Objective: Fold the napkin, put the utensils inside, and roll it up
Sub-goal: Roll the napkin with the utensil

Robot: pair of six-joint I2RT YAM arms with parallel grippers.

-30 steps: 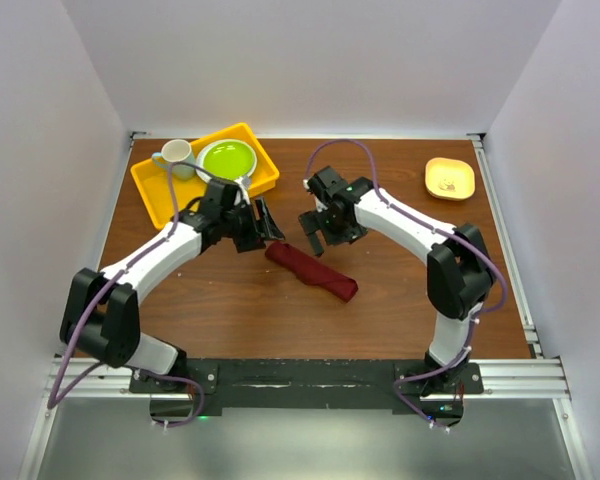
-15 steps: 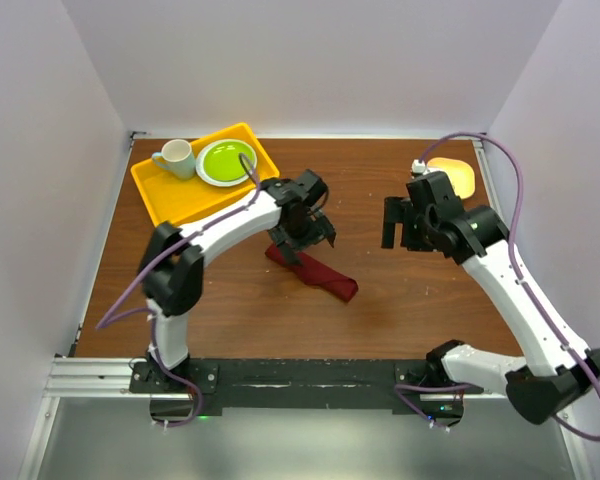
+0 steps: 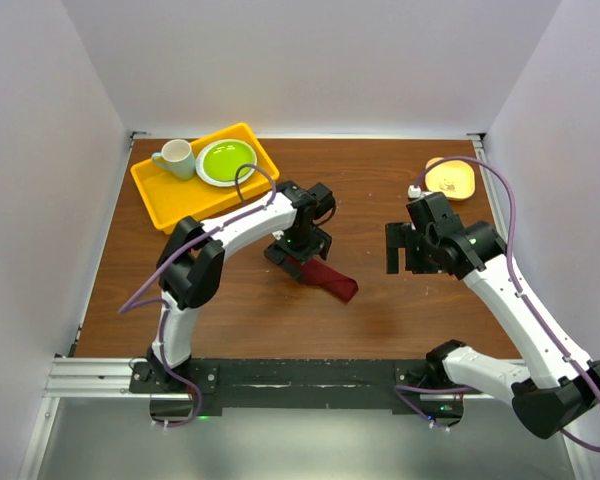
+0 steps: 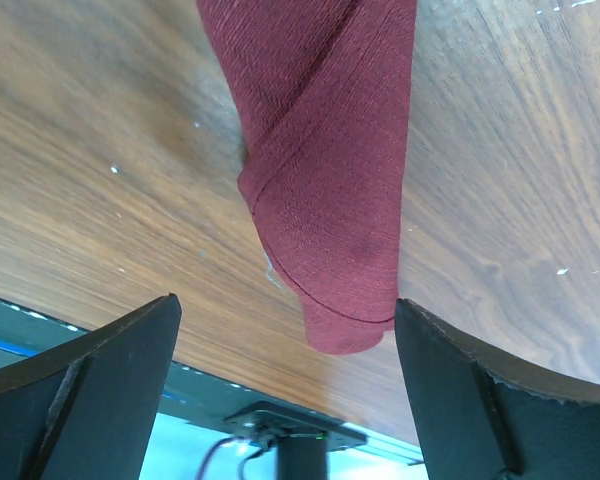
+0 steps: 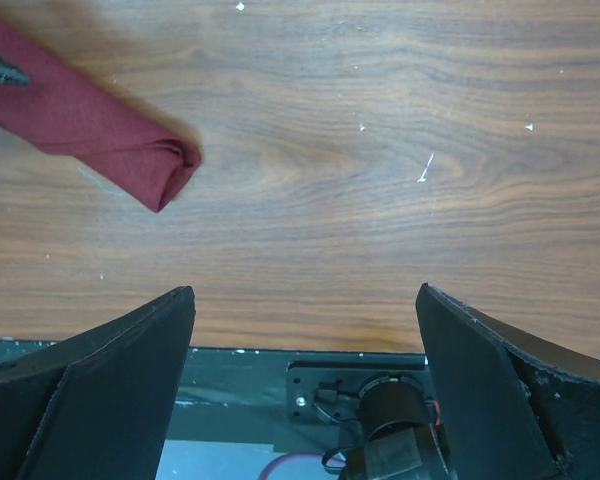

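The maroon napkin [image 3: 327, 279], rolled up, is being carried diagonally by the tabletop [image 3: 240, 305], near its middle. The left claw [image 4: 285, 302] is being held spread wide over the roll's upper-left end, pinching nothing. The right claw [image 5: 305, 291] is also being held spread wide, over bare wood well to the roll's right.

Left claw [image 3: 298, 246] spread wide, pointing down; right claw [image 3: 404, 250] spread wide, empty, held off to right.
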